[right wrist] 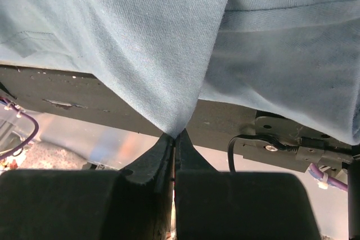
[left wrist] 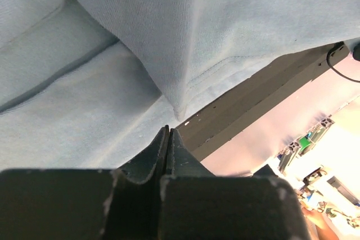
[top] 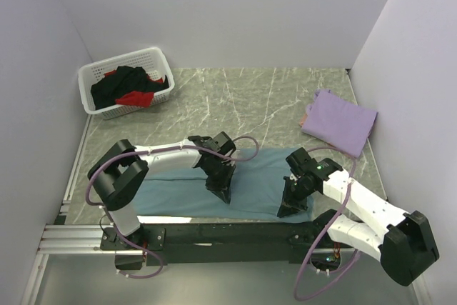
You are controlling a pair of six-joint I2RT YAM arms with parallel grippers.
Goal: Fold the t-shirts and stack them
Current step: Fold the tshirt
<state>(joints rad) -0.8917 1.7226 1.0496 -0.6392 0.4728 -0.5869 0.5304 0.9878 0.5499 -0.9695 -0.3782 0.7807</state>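
Jaws of both grippers are clenched. Top view: the left gripper [top: 220,195] and right gripper [top: 288,209] press at the near edge of the teal t-shirt [top: 260,173], spread near the arms; 1 lavender t-shirt [top: 341,121] lies far right. Left wrist: shut fingertips [left wrist: 157,150] sit just short of a cloth fold. Right wrist: fingertips [right wrist: 160,153] pinch a teal fold.
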